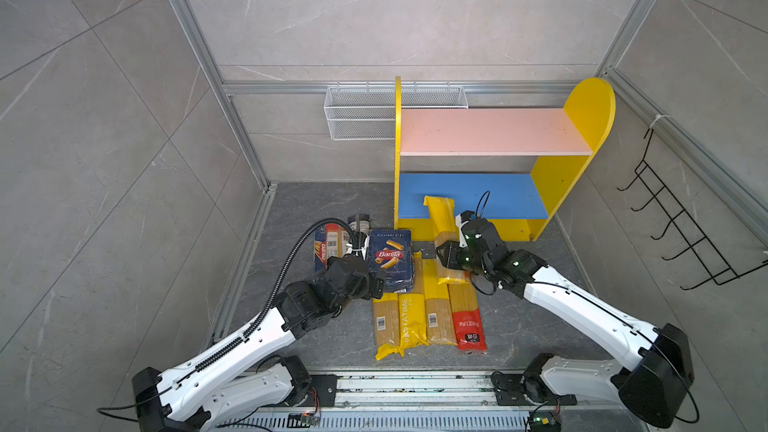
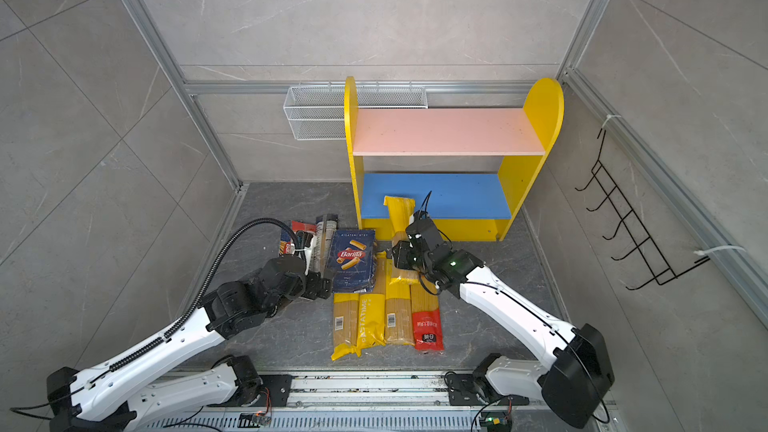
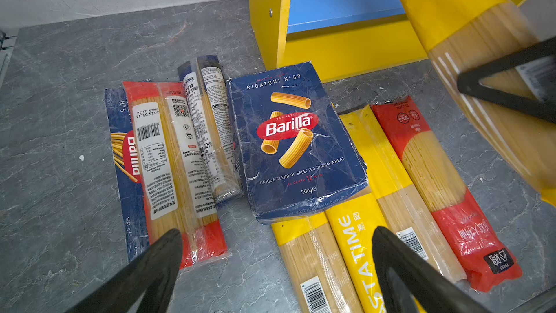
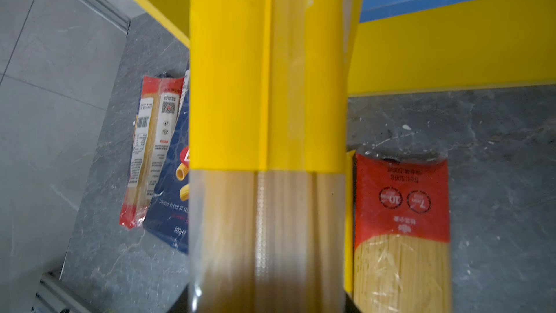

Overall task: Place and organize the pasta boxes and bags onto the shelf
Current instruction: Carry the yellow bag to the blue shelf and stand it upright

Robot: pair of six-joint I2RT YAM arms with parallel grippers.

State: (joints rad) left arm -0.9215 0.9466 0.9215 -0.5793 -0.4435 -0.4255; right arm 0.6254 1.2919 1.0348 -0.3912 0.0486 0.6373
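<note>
A yellow bag [image 1: 442,218] of spaghetti is held between the right fingers [image 3: 469,82], clamped around its clear middle. It is tilted, with its yellow end raised ahead of them over the front edge of the blue lower board [image 1: 498,193] of the shelf [image 1: 590,110]. The left fingers [image 3: 162,266] are spread wide and empty above the surface [image 1: 311,209]. Just ahead of them the rigatoni box [image 3: 294,143] is seen, overlapping three yellow bags [image 3: 355,236] that lie beside a red bag [image 3: 445,182]. Nearer the left-hand finger, a second red bag [image 3: 168,161] is laid on the spaghetti box [image 3: 118,121], with a dark bag beside it.
</note>
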